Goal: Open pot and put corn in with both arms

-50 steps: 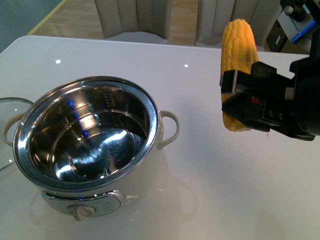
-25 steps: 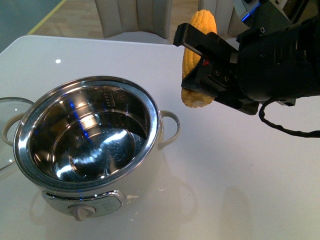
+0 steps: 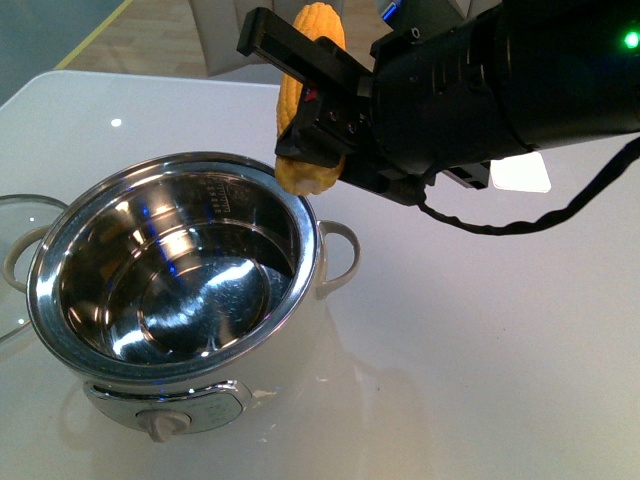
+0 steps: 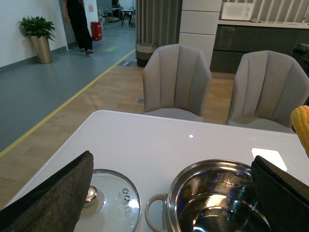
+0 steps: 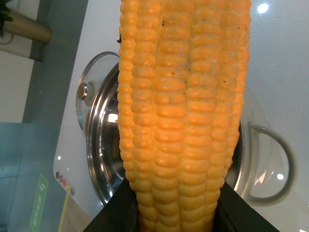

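Pot (image 3: 175, 290) open on the worktop (image 3: 480, 360), lid (image 4: 108, 200) set beside it; right end effector (image 3: 315, 130) clamps the corn (image 3: 308, 100) upright above the far rim, release still to come.

The corn (image 3: 308, 110) has moved left, over the pot's (image 3: 175, 270) rim.

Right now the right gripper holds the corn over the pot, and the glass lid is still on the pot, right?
Not quite. The front view shows the pot open; the lid lies beside it. The right gripper does hold the corn by its rim.
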{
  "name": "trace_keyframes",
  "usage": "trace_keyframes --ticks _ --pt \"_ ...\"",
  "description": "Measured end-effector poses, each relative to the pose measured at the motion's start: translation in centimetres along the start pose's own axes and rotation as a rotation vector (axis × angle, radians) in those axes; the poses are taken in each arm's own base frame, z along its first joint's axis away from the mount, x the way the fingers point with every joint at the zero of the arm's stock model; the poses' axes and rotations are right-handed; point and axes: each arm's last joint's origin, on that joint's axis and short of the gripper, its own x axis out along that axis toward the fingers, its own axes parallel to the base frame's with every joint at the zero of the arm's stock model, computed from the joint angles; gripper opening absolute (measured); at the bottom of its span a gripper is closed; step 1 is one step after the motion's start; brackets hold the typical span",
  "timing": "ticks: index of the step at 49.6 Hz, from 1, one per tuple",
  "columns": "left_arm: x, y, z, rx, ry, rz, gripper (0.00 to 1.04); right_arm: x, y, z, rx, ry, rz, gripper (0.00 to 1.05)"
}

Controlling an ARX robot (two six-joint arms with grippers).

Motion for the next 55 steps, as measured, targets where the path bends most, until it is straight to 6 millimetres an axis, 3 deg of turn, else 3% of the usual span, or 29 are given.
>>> trace_keyframes --ticks 10,23,46,55 --pt "0.0 0.0 0.0 0.0 0.0 0.0 0.98 1.4 1.4 0.2 -0.013 0.026 0.027 0.23" --pt "0.0 0.0 0.0 0.0 0.0 0.0 0.98 3.4 1.8 0.0 0.001 0.062 0.032 0.23" --pt "0.0 0.0 0.0 0.0 0.0 0.0 0.98 5.9 2.1 -3.9 -0.018 0.239 0.024 0.23" --pt "0.0 0.0 0.0 0.0 0.0 0.0 0.98 6.4 1.7 -4.5 -0.016 0.266 0.003 0.47"
